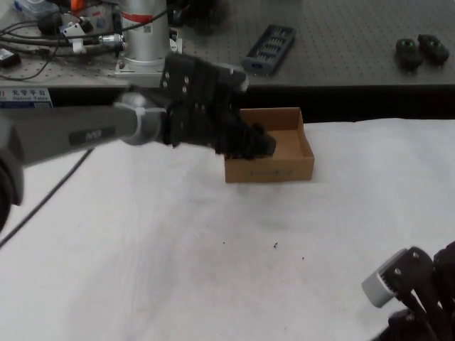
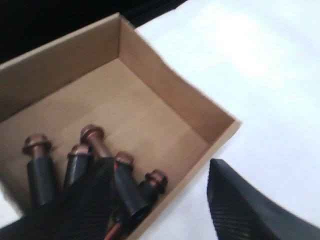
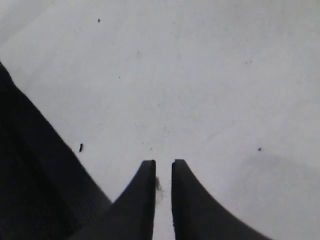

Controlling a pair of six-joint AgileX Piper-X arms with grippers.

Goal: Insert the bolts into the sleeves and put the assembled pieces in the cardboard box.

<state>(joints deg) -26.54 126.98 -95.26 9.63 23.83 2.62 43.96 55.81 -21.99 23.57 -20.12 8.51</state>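
White cloth (image 1: 178, 249) covers the bench, w/ a few dark specks near mid-front. Behind it runs a perforated table (image 1: 341, 42) carrying cables, a silver column base (image 1: 142, 35), a black tray (image 1: 269, 48) and two dark knobs (image 1: 423, 50) w/ green spots.

L arm (image 1: 71, 131) comes in from the left side and stretches across to the cardboard box (image 1: 270, 170), its black wrist covering the box's left part in the high view. R arm (image 1: 412, 291) sits at the near right corner, well apart from the box.

Box stands on the cloth toward the far edge, open top, near centre.

L gripper (image 2: 161, 167) hangs over the box's corner, fingers (image 2: 235, 205) wide apart. One finger is above the inside of the box, the other is outside the wall over the cloth, and nothing is held between them.

R gripper (image 3: 163, 180) points at bare cloth, fingers almost together w/ only a thin slit between, nothing in them.

Assembled pieces (image 2: 40, 170) lie inside the box, bunched by one wall. Five copper-coloured bolt heads show, stuck in black sleeves, and some are partly hidden under the L finger.
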